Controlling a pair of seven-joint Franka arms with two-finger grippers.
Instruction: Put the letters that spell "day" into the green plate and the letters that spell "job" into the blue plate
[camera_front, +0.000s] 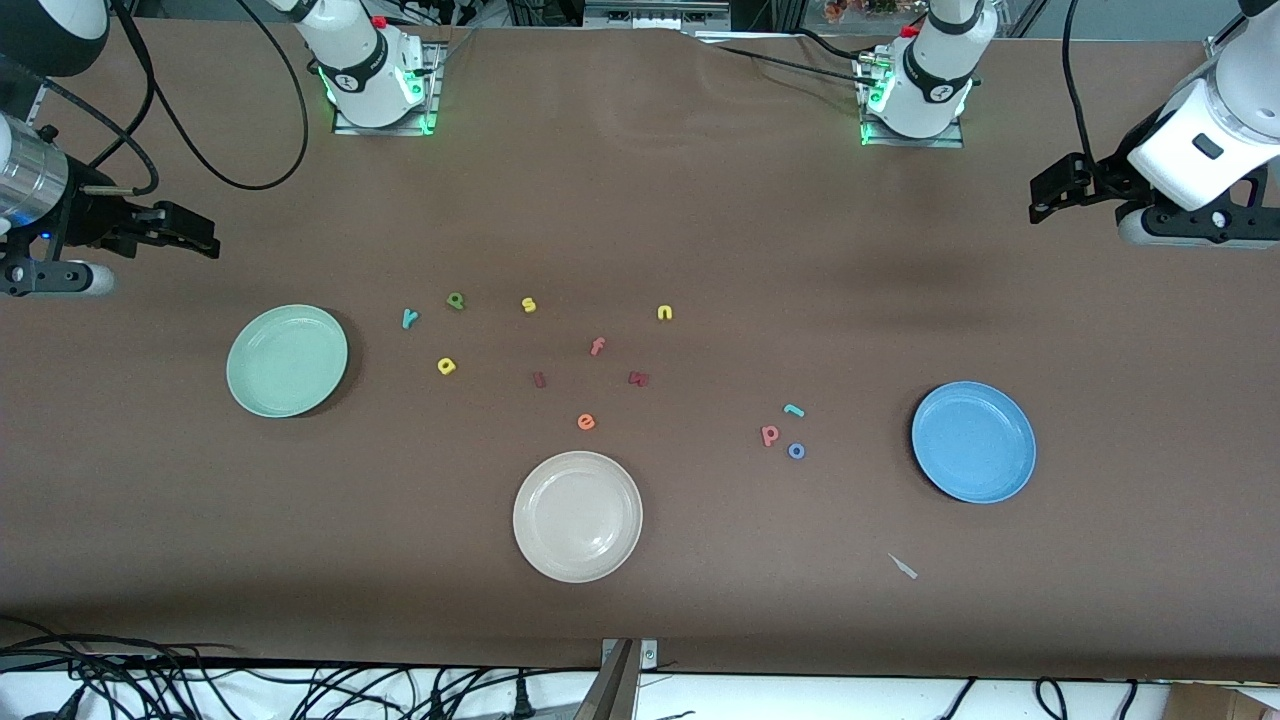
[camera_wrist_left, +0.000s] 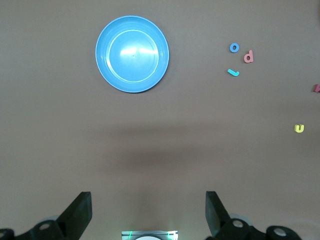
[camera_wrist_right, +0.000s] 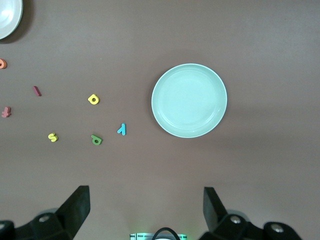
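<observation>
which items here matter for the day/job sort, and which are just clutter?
In the job: d, a, y, green plate; j, o, b, blue plate.

Lying about: s, n, f, e, two dark red letters, white plate.

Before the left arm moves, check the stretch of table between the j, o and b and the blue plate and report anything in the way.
Nothing visible stands there. The teal j, blue o and pink b lie apart from the blue plate, with bare table between. The left gripper hangs open above the table's left-arm end, holding nothing.
</observation>
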